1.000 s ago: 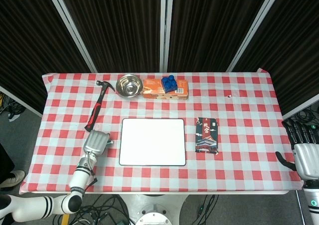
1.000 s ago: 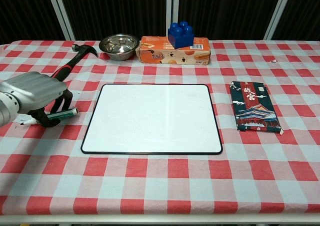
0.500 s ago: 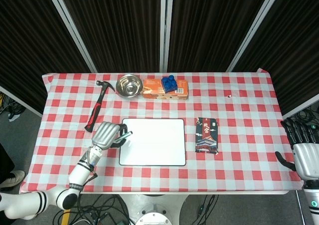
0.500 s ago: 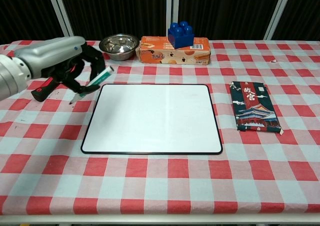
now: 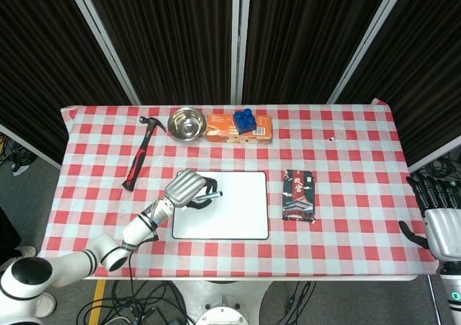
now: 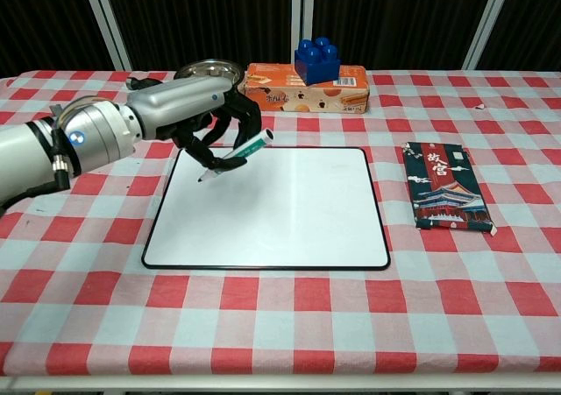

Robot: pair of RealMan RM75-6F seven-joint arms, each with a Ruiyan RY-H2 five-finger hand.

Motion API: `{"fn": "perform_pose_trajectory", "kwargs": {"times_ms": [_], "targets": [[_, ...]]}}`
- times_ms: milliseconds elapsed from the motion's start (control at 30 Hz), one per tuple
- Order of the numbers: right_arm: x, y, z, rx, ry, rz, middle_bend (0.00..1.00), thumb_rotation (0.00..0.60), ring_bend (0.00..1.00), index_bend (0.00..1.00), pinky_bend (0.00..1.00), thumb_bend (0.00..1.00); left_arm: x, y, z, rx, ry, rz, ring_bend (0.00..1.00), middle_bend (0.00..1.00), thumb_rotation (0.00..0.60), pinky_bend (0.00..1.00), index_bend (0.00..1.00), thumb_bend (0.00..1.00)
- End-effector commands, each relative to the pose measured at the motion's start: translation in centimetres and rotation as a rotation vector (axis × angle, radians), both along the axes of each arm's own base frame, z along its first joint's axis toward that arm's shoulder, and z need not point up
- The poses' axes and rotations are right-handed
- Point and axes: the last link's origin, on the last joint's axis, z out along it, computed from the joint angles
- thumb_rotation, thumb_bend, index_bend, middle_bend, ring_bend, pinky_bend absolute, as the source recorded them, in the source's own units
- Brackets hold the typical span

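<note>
Since a second ago the left hand (image 6: 197, 115) has come up from the near left of the table and swung in over the top left corner of the whiteboard (image 6: 272, 207), carrying the marker (image 6: 235, 155) with it. Its fingers are wrapped round the marker, which slants down with its tip just above the board, though I cannot tell if it touches. One whiteboard lies in the middle of the checked tablecloth (image 6: 289, 325). Along the far edge stand one steel bowl (image 5: 186, 122), partly hidden behind the hand in the chest view, one orange box (image 6: 302, 88) and one blue block (image 6: 317, 59) on top of it. One hammer (image 5: 140, 153) lies at the far left; the chest view shows only its head. One dark packet (image 6: 445, 186) lies right of the board. Off the table's right edge, the right hand (image 5: 443, 224) hangs with fingers spread, grasping nothing, cut off by the frame.
</note>
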Motion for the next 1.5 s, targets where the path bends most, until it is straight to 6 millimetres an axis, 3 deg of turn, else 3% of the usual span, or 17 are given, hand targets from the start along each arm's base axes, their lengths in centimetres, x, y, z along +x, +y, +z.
{"fn": "perform_pose_trajectory", "kwargs": {"times_ms": [33, 433, 600, 967, 1133, 1300, 1500], "targets": [[0.0, 0.0, 0.0, 0.001, 0.001, -0.002, 0.02, 0.600, 0.00, 0.00, 0.05, 0.16, -0.1, 0.0, -1.3, -0.027, 0.009, -0.006, 0.71, 0.60, 0.600, 0.97, 0.56, 0.38], [-0.1, -0.1, -0.3, 0.009, -0.001, -0.010, 0.02, 0.600, 0.00, 0.00, 0.05, 0.16, -1.7, 0.6, -1.7, -0.014, 0.040, 0.014, 0.70, 0.61, 0.600, 0.96, 0.56, 0.38], [-0.2, -0.2, -0.3, 0.010, 0.000, -0.015, 0.02, 0.600, 0.00, 0.00, 0.06, 0.16, -1.5, 0.6, -2.4, -0.026, 0.034, 0.016, 0.70, 0.61, 0.600, 0.96, 0.56, 0.38], [-0.9, 0.1, 0.5, -0.009, 0.002, -0.043, 0.02, 0.600, 0.00, 0.00, 0.06, 0.16, 3.3, 0.9, -5.3, -0.074, -0.012, -0.026, 0.70, 0.61, 0.600, 0.96, 0.56, 0.38], [-0.9, 0.2, 0.8, -0.019, 0.000, -0.038, 0.02, 0.600, 0.00, 0.00, 0.06, 0.16, 5.4, 1.8, -3.7, -0.028, -0.087, -0.061, 0.70, 0.61, 0.600, 0.96, 0.56, 0.38], [-0.7, 0.1, 0.5, -0.009, -0.002, -0.028, 0.02, 0.600, 0.00, 0.00, 0.06, 0.16, 4.7, 2.2, -2.2, -0.007, -0.092, -0.043, 0.70, 0.61, 0.600, 0.96, 0.56, 0.37], [-0.8, 0.1, 0.2, -0.001, -0.004, -0.033, 0.02, 0.600, 0.00, 0.00, 0.06, 0.16, 3.1, 2.0, -2.9, -0.022, -0.057, 0.017, 0.70, 0.61, 0.600, 0.96, 0.56, 0.37]]}}
